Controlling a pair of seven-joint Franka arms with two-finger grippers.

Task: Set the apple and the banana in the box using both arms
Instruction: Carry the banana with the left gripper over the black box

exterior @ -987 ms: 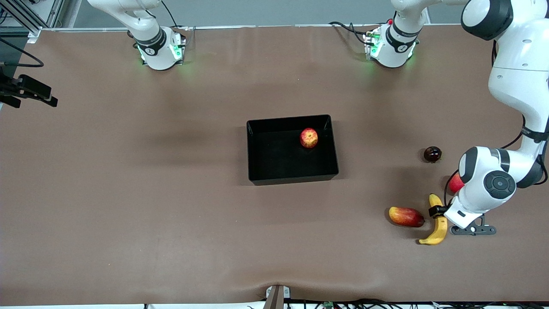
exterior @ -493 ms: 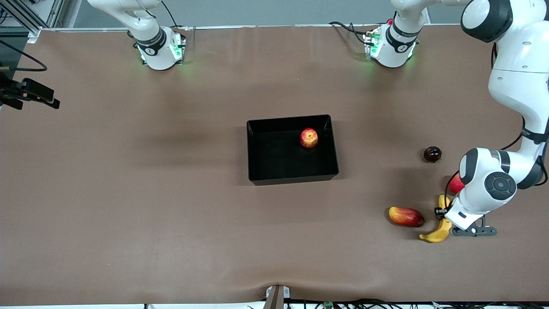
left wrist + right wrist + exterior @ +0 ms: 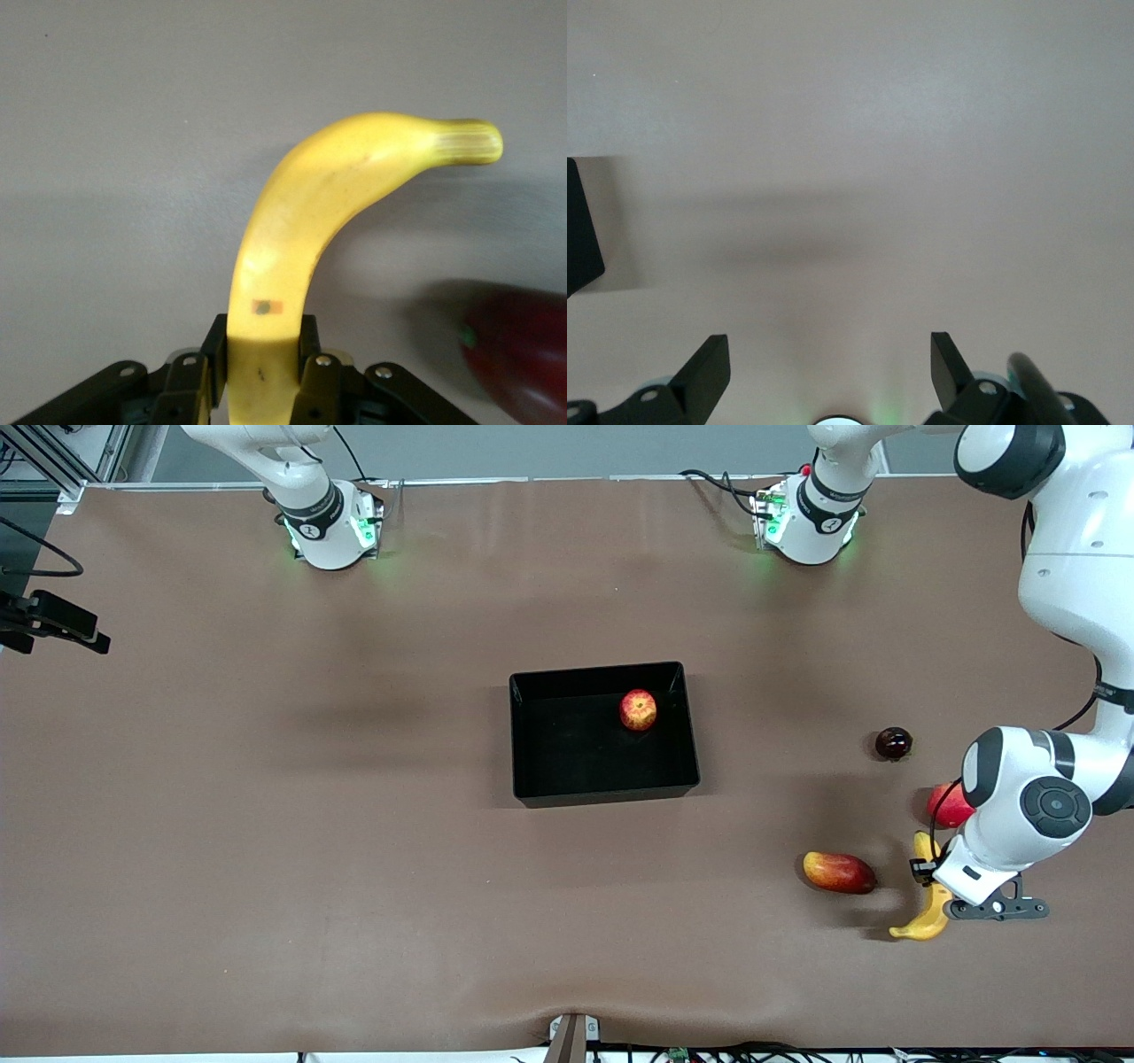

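The left gripper [image 3: 262, 376] is closed on the banana [image 3: 301, 230] near one end and has now lifted it off the table [image 3: 354, 824], where it lay a second ago beside the oblong red-yellow fruit [image 3: 838, 872]; it now hangs over the left arm's end of the table. The apple [image 3: 638, 709] already sits in the box [image 3: 605, 789], so I judge that only carrying the banana there remains. The right gripper [image 3: 828, 372] waits open above bare table.

The brown surface [image 3: 266, 824] carries the black box [image 3: 523, 779] at its middle. Near the left arm's edge lie a mango-like fruit [image 3: 838, 872], a dark round fruit [image 3: 893, 743] and a red fruit [image 3: 946, 806].
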